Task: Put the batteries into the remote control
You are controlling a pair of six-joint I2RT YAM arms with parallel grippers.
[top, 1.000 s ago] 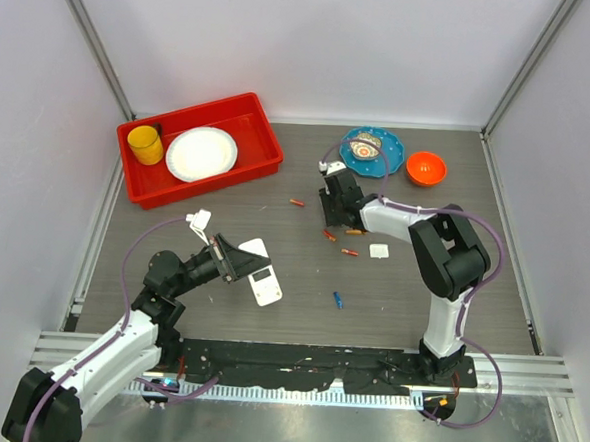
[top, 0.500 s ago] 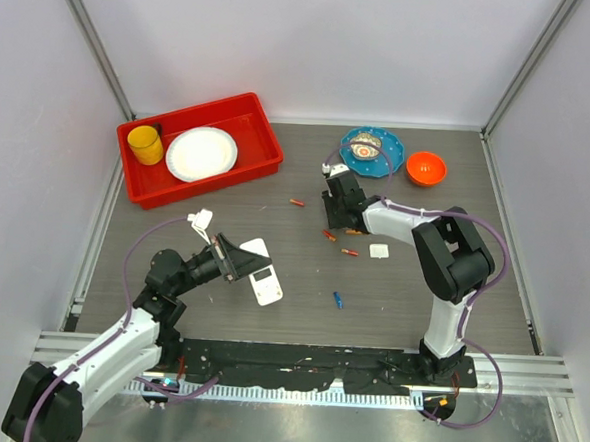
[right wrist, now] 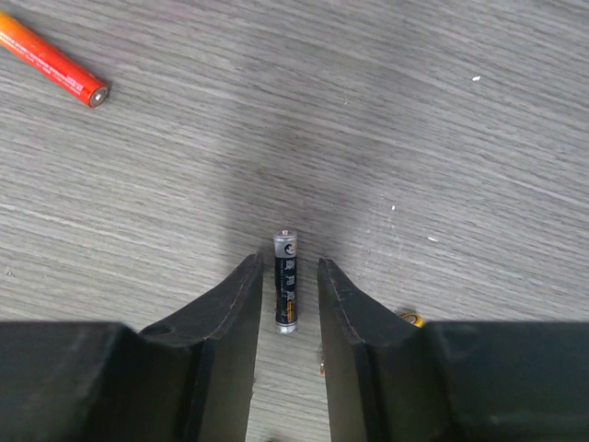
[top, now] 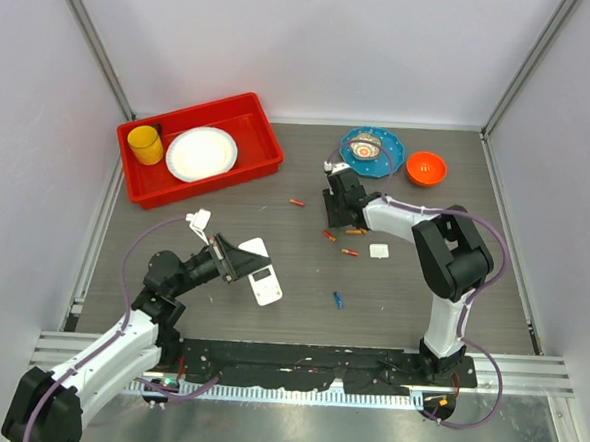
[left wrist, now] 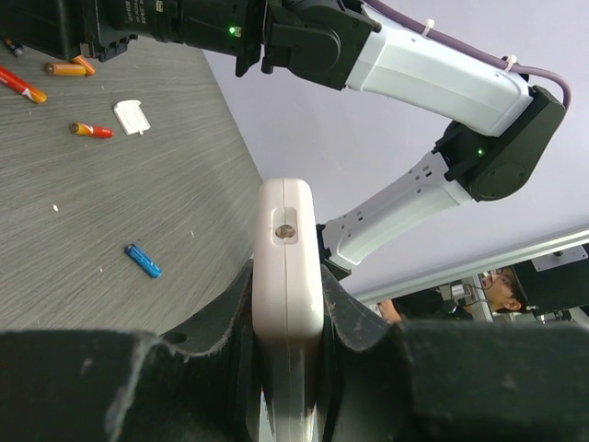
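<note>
My left gripper (top: 236, 261) is shut on the white remote control (top: 268, 287) and holds it edge-on between both fingers (left wrist: 287, 276), left of the table's middle. My right gripper (top: 337, 222) is low over the table. Its jaws are slightly apart on either side of a dark battery (right wrist: 286, 281) that lies flat, with a gap on each side. An orange-red battery (right wrist: 51, 57) lies ahead to its left. More orange batteries (top: 328, 235) (top: 349, 252) (top: 296, 202) and a blue battery (top: 338, 300) lie scattered on the table.
A small white square cover piece (top: 378, 250) lies right of the orange batteries. A red tray (top: 136, 191) with a yellow cup (top: 145, 145) and a white plate (top: 201, 153) stands back left. A blue patterned plate (top: 373, 146) and an orange bowl (top: 425, 168) sit back right.
My right gripper has edged slightly to the right. The left arm and the remote have not moved.
</note>
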